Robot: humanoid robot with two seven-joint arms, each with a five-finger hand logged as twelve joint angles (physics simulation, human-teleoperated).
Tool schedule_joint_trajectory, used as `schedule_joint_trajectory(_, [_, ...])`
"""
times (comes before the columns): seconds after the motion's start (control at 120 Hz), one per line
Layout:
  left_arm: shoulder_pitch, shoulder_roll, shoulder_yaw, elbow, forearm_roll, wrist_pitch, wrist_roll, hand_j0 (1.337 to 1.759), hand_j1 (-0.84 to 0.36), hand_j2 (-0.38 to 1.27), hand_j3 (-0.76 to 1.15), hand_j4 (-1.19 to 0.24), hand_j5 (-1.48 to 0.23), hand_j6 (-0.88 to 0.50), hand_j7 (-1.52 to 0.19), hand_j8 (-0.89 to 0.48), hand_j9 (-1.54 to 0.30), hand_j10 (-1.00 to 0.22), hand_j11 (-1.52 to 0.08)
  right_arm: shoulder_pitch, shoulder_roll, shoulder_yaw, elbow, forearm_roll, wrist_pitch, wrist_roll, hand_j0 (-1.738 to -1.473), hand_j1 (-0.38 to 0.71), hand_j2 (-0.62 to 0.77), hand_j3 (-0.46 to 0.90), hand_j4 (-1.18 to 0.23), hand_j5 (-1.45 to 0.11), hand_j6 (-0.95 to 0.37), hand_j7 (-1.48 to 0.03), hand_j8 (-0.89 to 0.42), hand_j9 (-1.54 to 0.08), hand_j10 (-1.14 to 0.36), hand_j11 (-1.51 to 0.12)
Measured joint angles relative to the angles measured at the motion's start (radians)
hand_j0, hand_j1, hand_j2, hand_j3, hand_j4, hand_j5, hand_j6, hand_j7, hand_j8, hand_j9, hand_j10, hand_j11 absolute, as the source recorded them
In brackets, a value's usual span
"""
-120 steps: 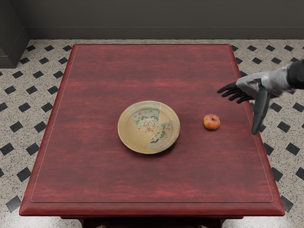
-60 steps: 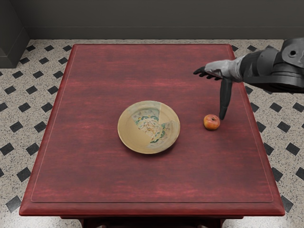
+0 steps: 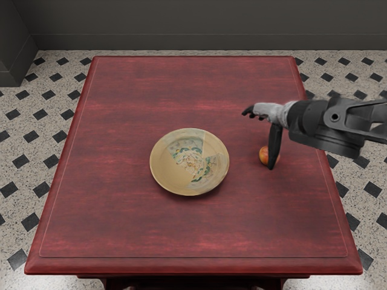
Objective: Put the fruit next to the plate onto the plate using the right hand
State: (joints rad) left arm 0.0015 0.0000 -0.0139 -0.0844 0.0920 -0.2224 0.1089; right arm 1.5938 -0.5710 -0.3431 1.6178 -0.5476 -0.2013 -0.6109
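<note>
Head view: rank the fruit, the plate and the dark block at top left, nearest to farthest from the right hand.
1. The fruit, just under the right hand, partly hidden by it.
2. The plate, centre of the table, picture left.
3. The dark block, off the table, far top left.

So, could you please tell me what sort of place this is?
Probably a simulated dining room or similar interior: a red wooden table carrying a decorated plate and a small fruit, standing on a speckled floor with black diamond tiles.
</note>
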Motion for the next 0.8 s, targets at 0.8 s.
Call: schedule_joint_trajectory(0.8, [0.000, 0.000, 0.000, 0.000, 0.000, 0.000, 0.000, 1.658, 0.35, 0.00, 0.00, 0.00, 0.00, 0.00, 0.00, 0.00, 0.00, 0.00, 0.00, 0.043, 0.043, -0.230, 0.102, -0.031, -0.256, 0.000, -1.658, -0.11, -0.04, 0.00, -0.20, -0.25, -0.20, -0.25, -0.20, -0.25, -0.20, -0.25])
